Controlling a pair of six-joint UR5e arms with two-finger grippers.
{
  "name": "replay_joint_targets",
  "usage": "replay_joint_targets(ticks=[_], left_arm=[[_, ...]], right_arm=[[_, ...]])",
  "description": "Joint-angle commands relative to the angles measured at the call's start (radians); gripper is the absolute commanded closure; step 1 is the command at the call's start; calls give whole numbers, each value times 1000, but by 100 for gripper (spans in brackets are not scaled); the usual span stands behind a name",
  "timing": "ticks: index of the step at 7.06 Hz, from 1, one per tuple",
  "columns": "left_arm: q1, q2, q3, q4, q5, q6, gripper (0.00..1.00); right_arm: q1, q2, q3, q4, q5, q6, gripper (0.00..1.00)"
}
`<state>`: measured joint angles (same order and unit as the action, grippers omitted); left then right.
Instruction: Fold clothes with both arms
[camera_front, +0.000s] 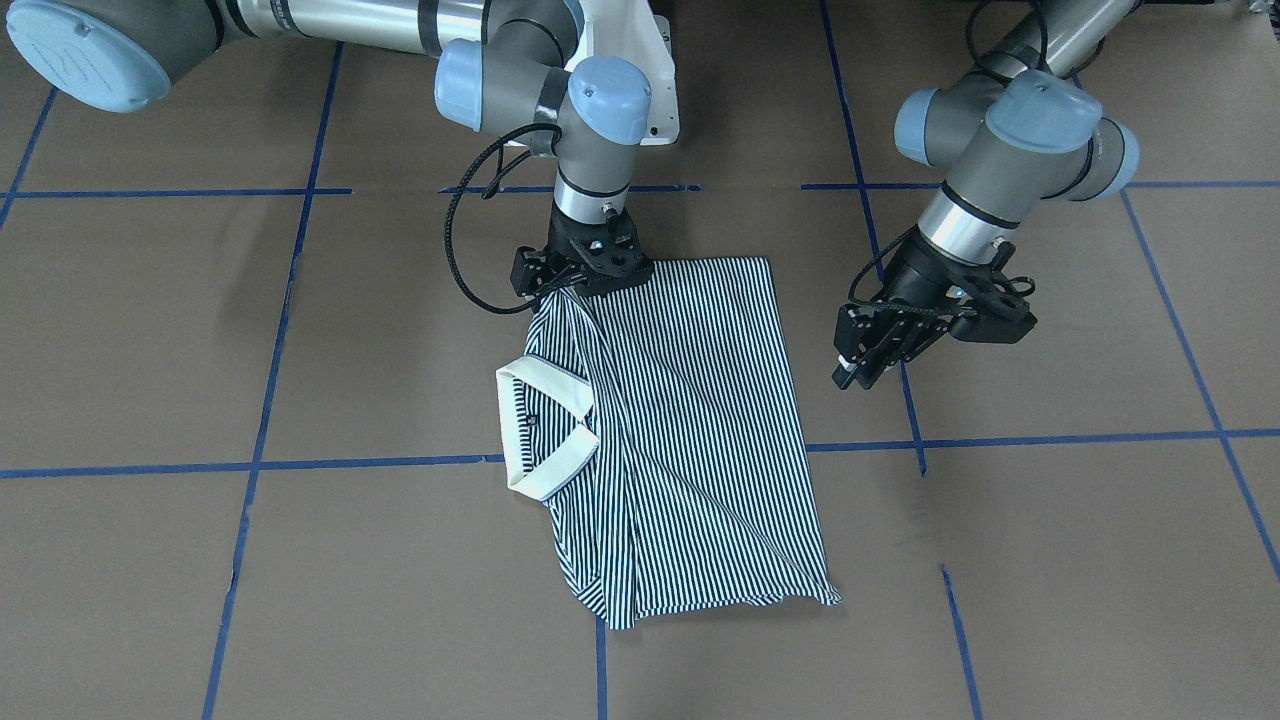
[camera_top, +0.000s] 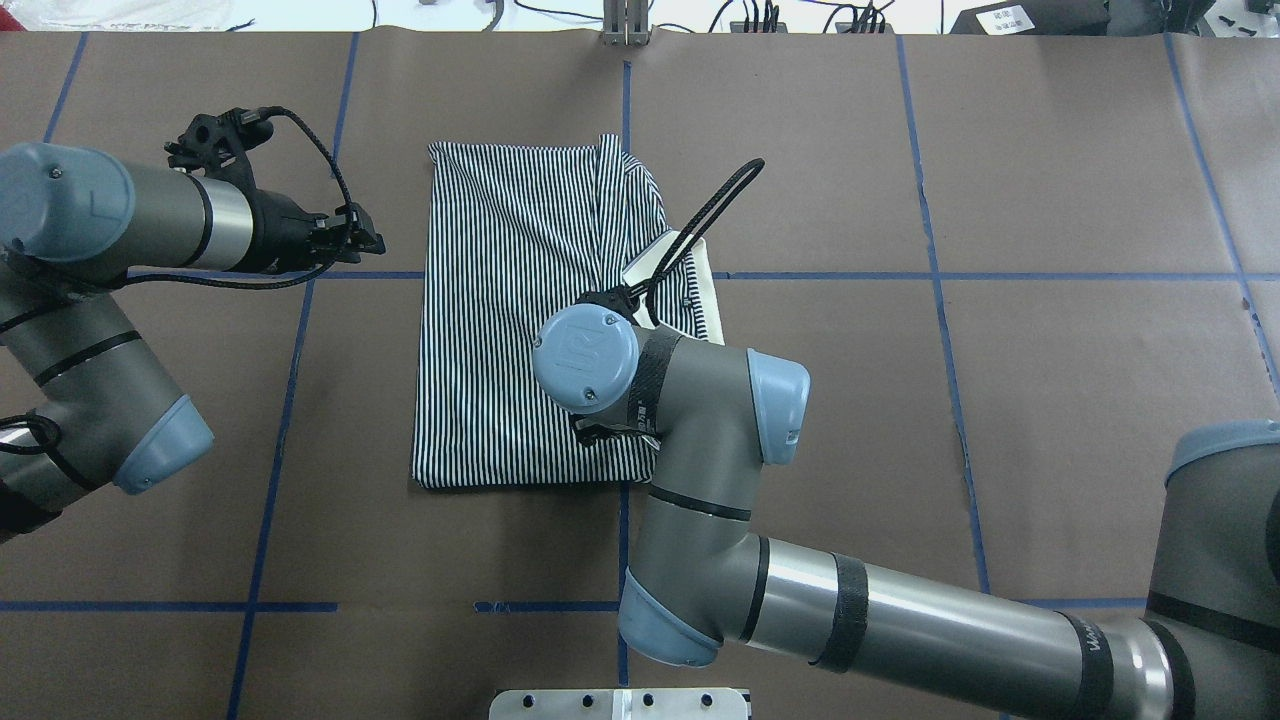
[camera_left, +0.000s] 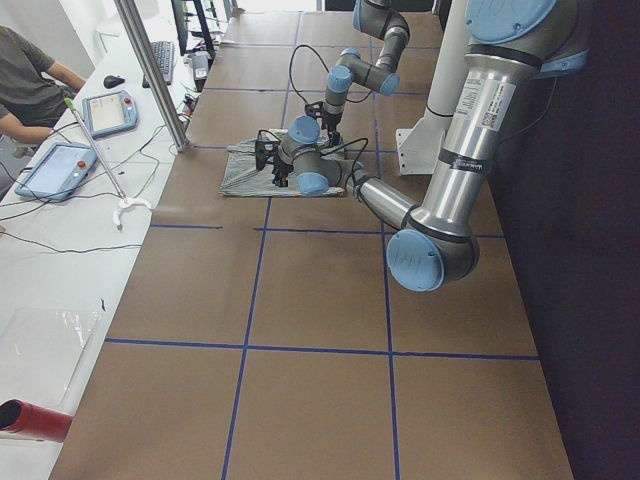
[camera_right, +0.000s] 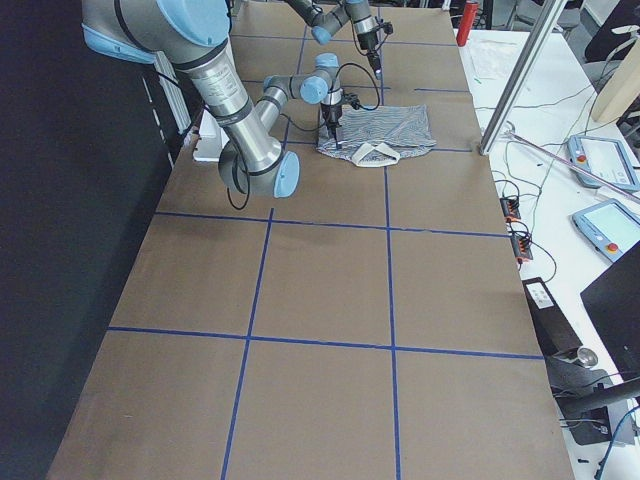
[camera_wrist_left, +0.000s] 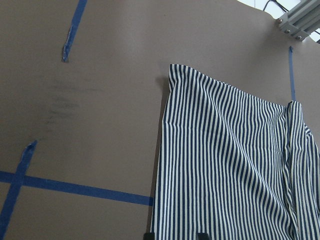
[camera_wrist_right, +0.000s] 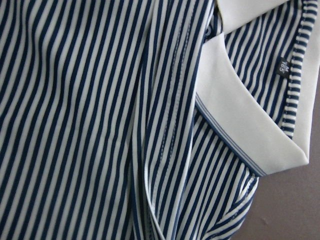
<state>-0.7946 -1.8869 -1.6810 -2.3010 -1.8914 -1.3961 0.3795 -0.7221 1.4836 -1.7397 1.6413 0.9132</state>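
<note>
Front-facing view: the striped polo shirt (camera_front: 690, 420) is laid folded on the table (camera_front: 1050, 560); the right gripper (camera_front: 578, 285) is set on its edge, grip not discernible; the left gripper (camera_front: 855, 368) is held apart from it. Left wrist view: its fingertips (camera_wrist_left: 201, 234) are seen parted, nothing held

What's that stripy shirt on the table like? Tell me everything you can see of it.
The shirt is soft-looking cloth with thin navy-and-white stripes, a plain cream collar and a dark size label. It lies flat on the brown table, folded to a rough rectangle, no sleeves showing, slightly creased, collar toward the robot's right. The right gripper meets its edge nearest the robot; whether it is gripping can't be made out.
</note>
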Motion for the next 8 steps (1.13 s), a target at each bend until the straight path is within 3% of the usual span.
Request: replay_joint_targets(ticks=[1, 5, 7, 8], left_arm=[[0, 0, 0, 0, -2, -9, 60], [0, 0, 0, 0, -2, -11, 60], [2, -1, -2, 0, -2, -24, 60], [0, -1, -2, 0, -2, -24, 60]], right_arm=[[-1, -8, -9, 0, 0, -8, 0], [31, -23, -8, 0, 5, -32, 0], [71, -74, 3, 0, 18, -62, 0], [99, -138, 62, 0, 59, -107, 0]])
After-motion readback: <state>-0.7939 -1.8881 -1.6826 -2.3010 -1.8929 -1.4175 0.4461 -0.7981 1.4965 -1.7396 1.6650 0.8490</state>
